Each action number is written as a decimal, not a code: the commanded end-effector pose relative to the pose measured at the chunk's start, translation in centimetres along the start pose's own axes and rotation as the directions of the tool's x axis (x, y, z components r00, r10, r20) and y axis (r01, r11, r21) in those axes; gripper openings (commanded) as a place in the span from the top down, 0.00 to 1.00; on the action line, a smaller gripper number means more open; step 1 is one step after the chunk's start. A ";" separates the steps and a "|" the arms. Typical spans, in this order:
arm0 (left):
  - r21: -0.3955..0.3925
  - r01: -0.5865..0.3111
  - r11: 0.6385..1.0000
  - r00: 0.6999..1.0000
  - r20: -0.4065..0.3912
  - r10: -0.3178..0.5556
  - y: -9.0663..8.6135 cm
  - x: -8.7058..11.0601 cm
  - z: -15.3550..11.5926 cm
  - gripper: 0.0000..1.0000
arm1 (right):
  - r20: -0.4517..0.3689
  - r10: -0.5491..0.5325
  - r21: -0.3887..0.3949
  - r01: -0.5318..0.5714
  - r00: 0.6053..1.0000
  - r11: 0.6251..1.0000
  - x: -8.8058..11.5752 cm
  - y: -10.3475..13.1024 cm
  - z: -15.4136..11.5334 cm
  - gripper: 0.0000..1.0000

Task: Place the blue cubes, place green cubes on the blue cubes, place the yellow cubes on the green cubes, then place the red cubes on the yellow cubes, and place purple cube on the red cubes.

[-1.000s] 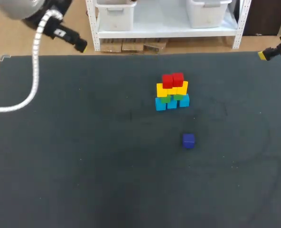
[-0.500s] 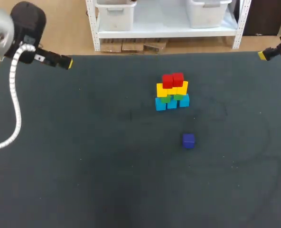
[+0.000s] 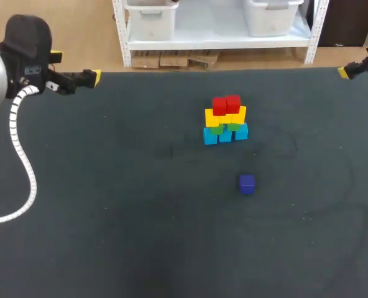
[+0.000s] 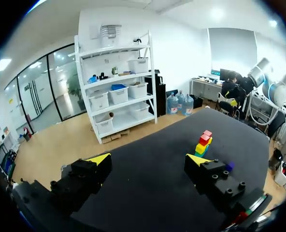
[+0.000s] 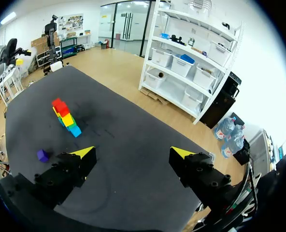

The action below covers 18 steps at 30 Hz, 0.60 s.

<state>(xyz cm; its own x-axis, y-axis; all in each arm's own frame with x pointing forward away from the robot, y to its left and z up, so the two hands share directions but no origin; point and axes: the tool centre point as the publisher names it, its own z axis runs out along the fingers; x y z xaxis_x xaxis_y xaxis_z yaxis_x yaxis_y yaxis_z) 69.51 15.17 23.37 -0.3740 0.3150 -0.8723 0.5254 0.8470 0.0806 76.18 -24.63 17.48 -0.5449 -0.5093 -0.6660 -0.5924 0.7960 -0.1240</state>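
Note:
A stepped stack stands mid-table: blue cubes [image 3: 225,134] at the base, green cubes [image 3: 217,129] on them, yellow cubes [image 3: 225,116] above, and two red cubes [image 3: 226,104] on top. A single purple cube [image 3: 247,184] lies on the mat in front of the stack. My left gripper [image 3: 76,67] hangs open at the far left corner, well away from the stack [image 4: 204,142], with nothing between its fingers. At the far right edge my right gripper [image 3: 352,69] is also open and empty. Its wrist view shows the stack [image 5: 65,117] and the purple cube [image 5: 42,155] far ahead.
The dark table mat [image 3: 140,217] carries only the stack and the purple cube. A white cable [image 3: 23,167] from my left arm loops over the mat's left side.
My left arm has swung back toward the table's left corner and its wrist has turned, the gripper staying open. The right arm and the cubes have not moved.

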 end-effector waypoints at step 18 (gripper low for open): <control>0.059 -0.015 0.998 0.999 0.046 0.012 -0.4 -0.2 -0.1 0.00 | 0.000 0.001 0.006 -0.001 1.000 1.000 0.0 0.2 -0.1 0.00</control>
<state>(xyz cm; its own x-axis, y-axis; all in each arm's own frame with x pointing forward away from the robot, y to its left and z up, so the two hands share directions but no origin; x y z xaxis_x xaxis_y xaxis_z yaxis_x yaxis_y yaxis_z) 69.29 14.24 23.50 -0.3352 0.3061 -0.8911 0.5446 0.8347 0.0818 76.18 -24.63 17.48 -0.5449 -0.5093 -0.6661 -0.5924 0.7960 -0.1240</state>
